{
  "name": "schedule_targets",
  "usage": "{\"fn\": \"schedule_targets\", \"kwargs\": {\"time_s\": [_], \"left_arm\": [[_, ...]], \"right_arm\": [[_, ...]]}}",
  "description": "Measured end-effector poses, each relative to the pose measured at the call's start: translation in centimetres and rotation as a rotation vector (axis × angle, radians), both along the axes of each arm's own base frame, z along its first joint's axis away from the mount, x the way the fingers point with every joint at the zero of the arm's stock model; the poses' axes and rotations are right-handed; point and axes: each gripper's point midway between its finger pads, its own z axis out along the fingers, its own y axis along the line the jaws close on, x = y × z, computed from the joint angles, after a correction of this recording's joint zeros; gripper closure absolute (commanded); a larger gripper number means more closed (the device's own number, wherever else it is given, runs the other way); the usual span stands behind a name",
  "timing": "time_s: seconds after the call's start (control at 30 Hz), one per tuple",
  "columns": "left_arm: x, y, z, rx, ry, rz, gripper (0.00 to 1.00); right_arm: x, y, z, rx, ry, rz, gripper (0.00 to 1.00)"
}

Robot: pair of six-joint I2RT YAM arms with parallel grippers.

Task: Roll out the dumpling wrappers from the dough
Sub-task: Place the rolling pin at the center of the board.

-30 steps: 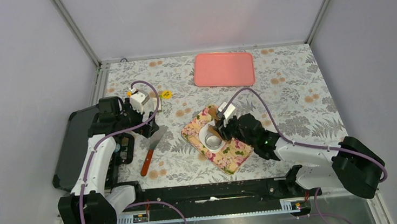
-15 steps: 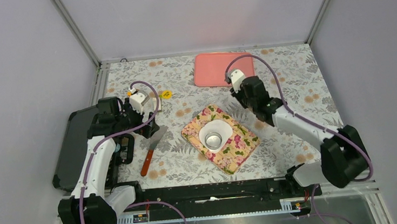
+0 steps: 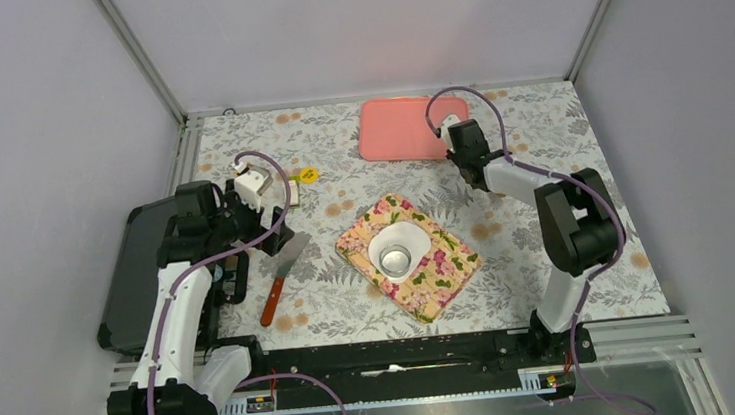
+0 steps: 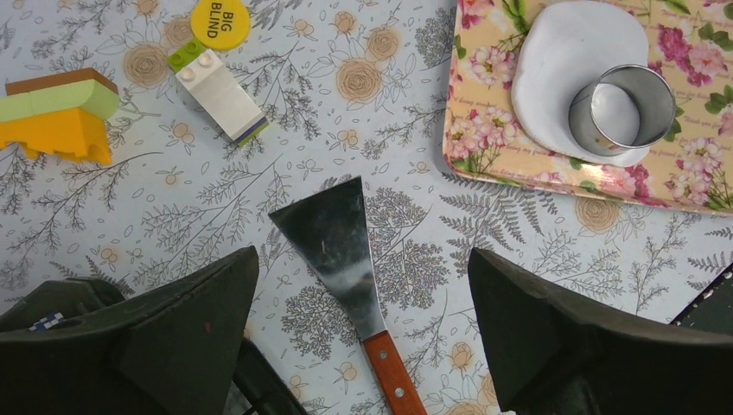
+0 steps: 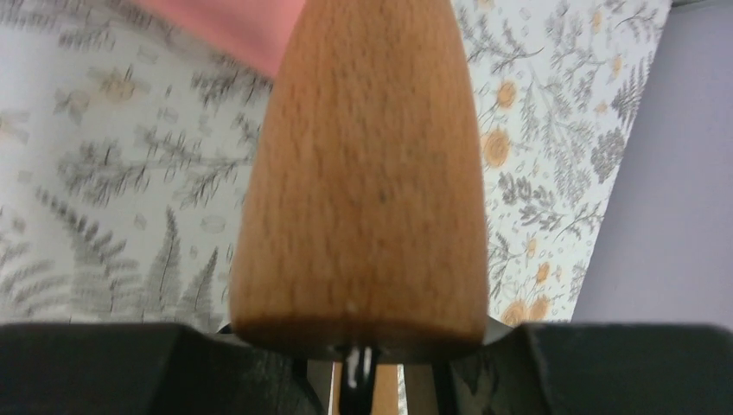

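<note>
The dough lies as a thin white sheet on the flowered board, near the middle of the counter, and the metal ring cutter stands upright on the sheet's near edge with white showing inside it. I cannot tell whether that disc is cut free. I judge the sheet soft, light and a little tacky. It would stretch or tear if I pinched and pulled it, so I would not take it by the edge with bare jaws. I would sooner slide something flat beneath it, or lift the stiff ring by its wall and leave the dough lying. The spatula lies just left of the board, blade towards it, directly under the left jaws, which are spread wide and hold nothing. The right jaws are well away at the back, by the pink tray, pinching the wooden rolling pin at one end. The pin is hard and smooth, so I would watch for it pivoting in so narrow a hold.
</note>
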Motion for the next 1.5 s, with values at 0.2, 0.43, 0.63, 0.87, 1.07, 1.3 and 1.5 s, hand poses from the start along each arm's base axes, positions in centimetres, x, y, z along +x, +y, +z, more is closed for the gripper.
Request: {"fn": "schedule_targets", "kwargs": {"time_s": [0.2, 0.43, 0.63, 0.87, 1.07, 1.3, 1.5], "left_arm": [[0.1, 0.0, 0.2, -0.002, -0.011, 0.002, 0.01], [0.1, 0.0, 0.2, -0.004, -0.013, 0.003, 0.01], [0.1, 0.0, 0.2, -0.004, -0.013, 0.003, 0.01], [0.0, -0.1, 0.6, -0.005, -0.028, 0.001, 0.01], [-0.1, -0.5, 0.8, -0.020, -0.033, -0.020, 0.01], [-0.1, -3.8, 2.2, -0.016, -0.046, -0.179, 0.01], [-1.9, -11.4, 2.5, -0.060, 0.004, -0.486, 0.53]], "right_arm": [[3.5, 0.5, 0.0, -0.016, -0.038, -0.038, 0.98], [3.4, 2.3, -0.3, 0.027, -0.019, -0.026, 0.45], [0.7, 5.8, -4.7, 0.037, 0.106, 0.044, 0.33], [0.7, 6.8, -4.7, 0.051, 0.092, 0.050, 0.24], [0.3, 7.0, -3.6, 0.075, 0.096, 0.063, 0.08], [-0.8, 11.0, 4.8, 0.353, 0.081, 0.192, 0.19], [-6.3, 16.1, 13.5, 0.825, 0.067, 0.439, 0.74]]}}
